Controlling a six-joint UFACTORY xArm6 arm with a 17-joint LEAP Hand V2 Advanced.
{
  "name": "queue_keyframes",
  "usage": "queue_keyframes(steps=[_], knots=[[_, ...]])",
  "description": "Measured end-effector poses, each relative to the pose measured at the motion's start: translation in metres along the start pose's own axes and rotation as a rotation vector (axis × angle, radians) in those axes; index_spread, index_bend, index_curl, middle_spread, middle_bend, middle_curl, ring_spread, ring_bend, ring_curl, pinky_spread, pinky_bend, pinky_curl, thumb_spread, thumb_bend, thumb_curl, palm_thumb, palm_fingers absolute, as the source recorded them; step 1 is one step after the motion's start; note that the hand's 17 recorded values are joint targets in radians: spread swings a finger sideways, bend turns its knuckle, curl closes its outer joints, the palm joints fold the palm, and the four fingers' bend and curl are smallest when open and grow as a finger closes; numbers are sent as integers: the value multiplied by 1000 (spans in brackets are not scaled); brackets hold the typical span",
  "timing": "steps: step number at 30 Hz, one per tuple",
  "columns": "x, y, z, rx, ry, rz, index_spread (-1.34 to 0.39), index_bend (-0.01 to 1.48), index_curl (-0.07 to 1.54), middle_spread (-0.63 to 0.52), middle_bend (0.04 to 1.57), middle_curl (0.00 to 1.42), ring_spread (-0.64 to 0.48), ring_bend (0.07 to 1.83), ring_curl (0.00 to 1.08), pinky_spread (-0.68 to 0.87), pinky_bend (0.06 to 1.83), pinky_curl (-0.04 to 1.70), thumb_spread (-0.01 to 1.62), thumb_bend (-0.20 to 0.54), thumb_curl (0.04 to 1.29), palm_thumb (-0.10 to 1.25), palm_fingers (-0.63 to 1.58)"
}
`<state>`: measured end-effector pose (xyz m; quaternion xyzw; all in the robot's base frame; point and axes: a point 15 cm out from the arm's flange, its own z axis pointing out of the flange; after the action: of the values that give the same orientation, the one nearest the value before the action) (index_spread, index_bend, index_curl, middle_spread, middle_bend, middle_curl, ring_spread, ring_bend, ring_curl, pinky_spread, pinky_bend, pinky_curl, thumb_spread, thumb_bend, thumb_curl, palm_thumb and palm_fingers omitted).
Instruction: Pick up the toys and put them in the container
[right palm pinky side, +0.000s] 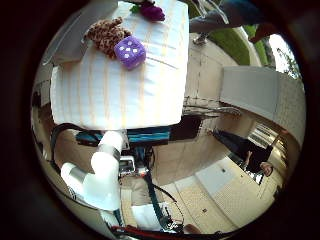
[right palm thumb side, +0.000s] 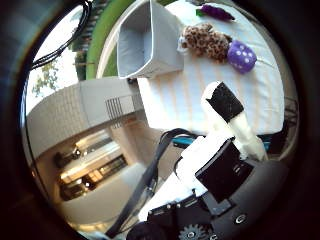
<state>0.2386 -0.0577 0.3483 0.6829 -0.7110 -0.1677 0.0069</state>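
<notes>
Purple dotted dice (right palm pinky side: 130, 52) touching leopard plush (right palm thumb side: 206, 41), beside grey container (right palm thumb side: 147, 42).

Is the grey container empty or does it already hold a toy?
Empty as far as visible: the container's open interior shows only bare grey walls; all three toys lie on the cloth.

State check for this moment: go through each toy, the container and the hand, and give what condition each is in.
purple plush die: on the striped tablecloth, touching the leopard toy, not held.
leopard-print plush toy: lying on the cloth beside the container, not held.
purple grape-like plush: lying on the cloth, apart from the die.
grey container: open, no toys seen inside.
hand: away from the toys, holding nothing; one finger straight.
</notes>
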Motion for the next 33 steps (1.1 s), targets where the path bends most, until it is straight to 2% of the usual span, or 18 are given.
queue_keyframes(steps=[7, 12, 18, 26, 33], knots=[[9, 6, -9, 37, -2, 57, -222, 193, 367, 62, 156, 286, 286, 238, 327, 419, 308, 252, 1292, -18, 365, 756, 244], [22, -8, -46, 100, 11, 89, -221, 183, 358, 57, 163, 287, 285, 271, 332, 427, 329, 253, 1295, -17, 366, 760, 286], [32, -18, -45, 100, 6, 112, -205, 147, 343, 57, 168, 292, 282, 290, 339, 436, 355, 257, 1295, -18, 367, 758, 265], [52, -64, -20, 133, 20, 124, -168, 137, 296, 56, 177, 306, 279, 330, 347, 432, 425, 270, 1260, -33, 366, 696, 203], [68, -91, 70, 80, 62, 126, -149, 144, 272, 55, 180, 316, 286, 352, 345, 428, 458, 272, 1218, -31, 369, 650, 187]])
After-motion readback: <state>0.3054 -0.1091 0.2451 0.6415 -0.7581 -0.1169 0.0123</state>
